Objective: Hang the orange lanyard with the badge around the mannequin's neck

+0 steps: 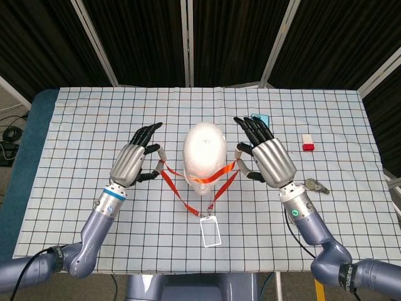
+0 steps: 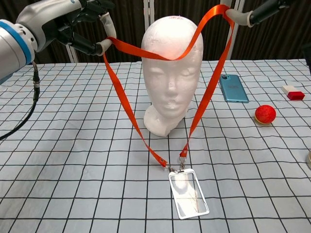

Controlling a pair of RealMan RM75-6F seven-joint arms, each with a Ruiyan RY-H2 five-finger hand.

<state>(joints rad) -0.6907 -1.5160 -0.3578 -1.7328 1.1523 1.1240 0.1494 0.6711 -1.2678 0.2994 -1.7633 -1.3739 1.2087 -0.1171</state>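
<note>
**Chest view: 1 lanyard held up across the forehead**

Chest view shows 1 orange lanyard [image 2: 212,73] stretched in the air between 2 hands. The left hand [image 2: 73,22] grasps the strap on one side and the right hand [image 1: 266,157] grasps it on the other side – each hand has the strap pinched between thumb and finger. The upper part of the loop crosses the forehead of the 1 white mannequin head [image 2: 171,73], which stands upright on the checked tablecloth [image 2: 73,160]. The loop is not around the neck. Both strap ends come down to 1 clear badge [image 2: 188,192], which is in front of the mannequin; whether it touches the cloth, I cannot tell.

On the robot's right side of the table lie 1 blue phone [image 2: 233,88], 1 red ball [image 2: 265,113] and 1 small white-and-red block [image 2: 291,91] – all well apart from the mannequin.
</note>
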